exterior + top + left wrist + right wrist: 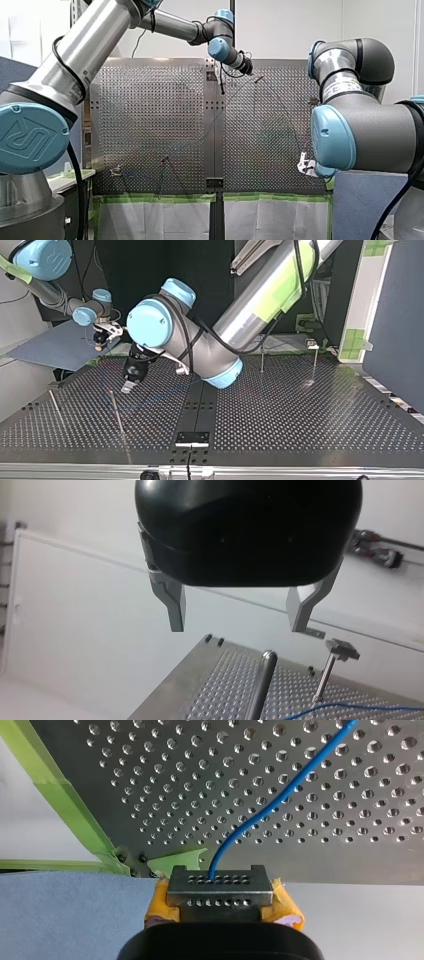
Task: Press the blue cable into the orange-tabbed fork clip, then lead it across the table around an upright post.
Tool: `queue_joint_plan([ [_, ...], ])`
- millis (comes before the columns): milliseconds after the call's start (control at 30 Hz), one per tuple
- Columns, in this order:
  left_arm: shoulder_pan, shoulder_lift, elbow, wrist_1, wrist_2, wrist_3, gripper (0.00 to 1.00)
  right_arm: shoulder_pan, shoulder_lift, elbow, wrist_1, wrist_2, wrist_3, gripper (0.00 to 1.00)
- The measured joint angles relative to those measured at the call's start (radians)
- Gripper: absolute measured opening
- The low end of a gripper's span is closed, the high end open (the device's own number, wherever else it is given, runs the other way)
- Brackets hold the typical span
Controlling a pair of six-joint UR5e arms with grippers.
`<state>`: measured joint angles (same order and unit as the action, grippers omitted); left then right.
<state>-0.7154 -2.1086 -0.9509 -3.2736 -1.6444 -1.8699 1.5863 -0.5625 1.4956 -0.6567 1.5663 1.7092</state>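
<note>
The routing stage is judged to be in hand; the blue cable (pixel 280 795) is clamped by the right gripper (pixel 219 879), whose yellow pads (pixel 160 904) are closed on it just off the perforated table (pixel 150 780), beside the edge marked with green tape (pixel 75 810); from the fingertips the cable is seen curving away over the rows of holes.

The left gripper (pixel 238 627) is held open above the table; its metal fingers (pixel 174 605) are spread wide and nothing is held between them. Ahead of and below those fingers an upright post (pixel 262 685) is seen, with a thinner post with a flat head (pixel 330 672) near it; the cable is laid on the table near the foot of the thinner post, well apart from the open fingers and untouched by them.

The orange-tabbed fork clip cannot be made out in any view; whether the cable is seated in it cannot be told.

The next move is judged to call for the open gripper to be lowered onto the loose run of cable, so that it can be drawn around the upright post; slack should be given from the clamped end, so that the cable is not dragged taut or lifted over the post.
</note>
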Motion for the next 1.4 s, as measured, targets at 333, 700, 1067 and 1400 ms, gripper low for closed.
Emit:
queue_joint_plan([
  [333, 0.003, -0.032, 0.010, 0.007, 0.044, 0.089, 1.00, 0.003, 0.000, 0.000, 0.000, -0.001, -0.001, 0.00],
  [700, 0.008, -0.032, 0.011, 0.022, 0.032, 0.176, 1.00, 0.006, 0.000, 0.000, 0.000, -0.002, -0.001, 0.00],
  [1067, 0.004, -0.032, 0.011, 0.040, -0.002, 0.226, 1.00, 0.008, 0.000, 0.000, 0.001, -0.004, -0.001, 0.00],
  [1400, -0.003, -0.032, 0.011, 0.028, -0.063, 0.227, 1.00, 0.008, 0.000, 0.000, 0.000, -0.005, 0.000, 0.00],
])
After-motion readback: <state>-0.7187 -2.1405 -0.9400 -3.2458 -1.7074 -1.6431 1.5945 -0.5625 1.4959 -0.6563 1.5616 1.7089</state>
